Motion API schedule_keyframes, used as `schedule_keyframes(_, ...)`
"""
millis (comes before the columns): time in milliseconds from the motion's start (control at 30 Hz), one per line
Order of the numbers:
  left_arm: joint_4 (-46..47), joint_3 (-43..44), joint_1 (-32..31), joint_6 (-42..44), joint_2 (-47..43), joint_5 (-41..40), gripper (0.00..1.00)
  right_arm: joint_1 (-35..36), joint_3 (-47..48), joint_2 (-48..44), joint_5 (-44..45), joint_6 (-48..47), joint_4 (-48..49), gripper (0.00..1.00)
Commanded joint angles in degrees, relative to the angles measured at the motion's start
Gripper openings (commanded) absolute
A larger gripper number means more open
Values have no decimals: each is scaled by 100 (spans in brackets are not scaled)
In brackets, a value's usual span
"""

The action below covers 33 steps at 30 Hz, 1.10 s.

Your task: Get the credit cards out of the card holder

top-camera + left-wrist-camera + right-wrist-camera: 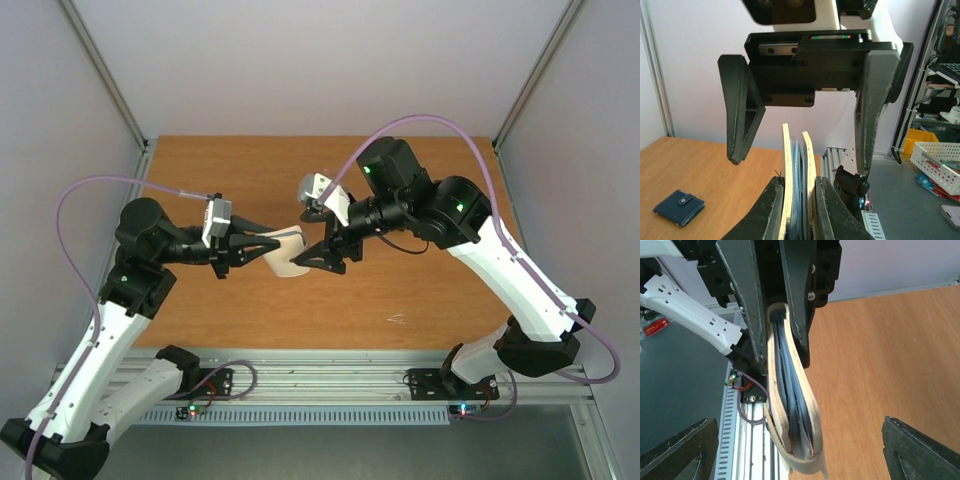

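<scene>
From above, the left gripper (262, 247) is clamped on the card holder (288, 254) and holds it in the air above the bench (430, 290), between the two arms, presumably so that the other arm can reach its free end. The right gripper (314, 262) faces it from the opposite side, right at that end.

In the left wrist view, its own fingers (769, 214) pinch the folded holder edge-on, with the pale covers outside and the grey-blue sleeves between them. The right gripper's jaws stand wide apart, straddling the holder's upper edge without touching it (a pre-grasp stance, I'd judge). A small dark blue wallet (679, 206) lies on the bench, well apart.

In the right wrist view, its own fingers are spread at the lower corners, and the holder's loose end bulges toward the camera. The credit cards cannot be made out (likely tucked in the sleeves), so none seems to be out yet.
</scene>
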Motion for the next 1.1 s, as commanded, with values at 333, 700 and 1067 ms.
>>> schedule_keyframes(333,649,-181,-226,-43,-271,421,0,17,-519,-264,-979,883,341,1)
schedule_keyframes(700,612,-726,-263,-1270,-577,-409,54,19,-1549,-1346,-729,1318,1368,1)
schedule_keyframes(1067,439,-775,-359,-658,-429,41,37,10,-965,-692,-877,967,1268,1)
